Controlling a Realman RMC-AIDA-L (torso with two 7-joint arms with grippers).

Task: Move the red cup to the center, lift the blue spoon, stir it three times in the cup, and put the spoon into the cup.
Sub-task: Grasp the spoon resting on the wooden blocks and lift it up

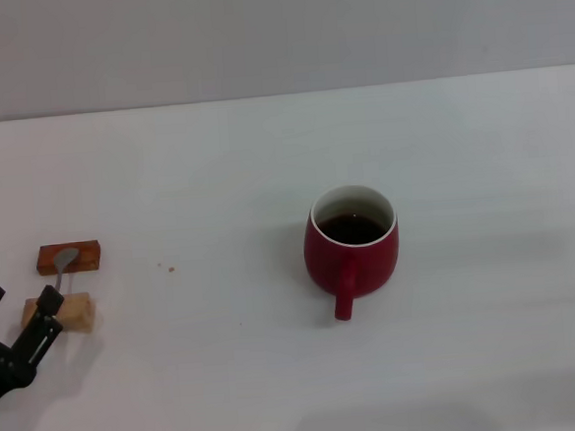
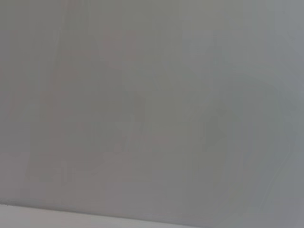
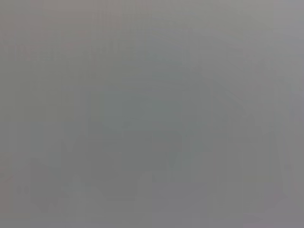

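The red cup (image 1: 352, 252) stands upright near the middle of the white table, with dark liquid inside and its handle toward me. The blue spoon (image 1: 65, 260) lies at the far left. Its grey bowl rests on a red-brown block (image 1: 69, 257) and its neck runs toward a tan block (image 1: 72, 312). Its handle is mostly hidden by my left gripper (image 1: 19, 296). That gripper is open and low at the left edge, with one black finger (image 1: 48, 297) right beside the tan block. Both wrist views show only blank grey. My right gripper is out of view.
The white table (image 1: 216, 181) ends at a grey wall at the back. A tiny reddish speck (image 1: 171, 269) lies between the blocks and the cup.
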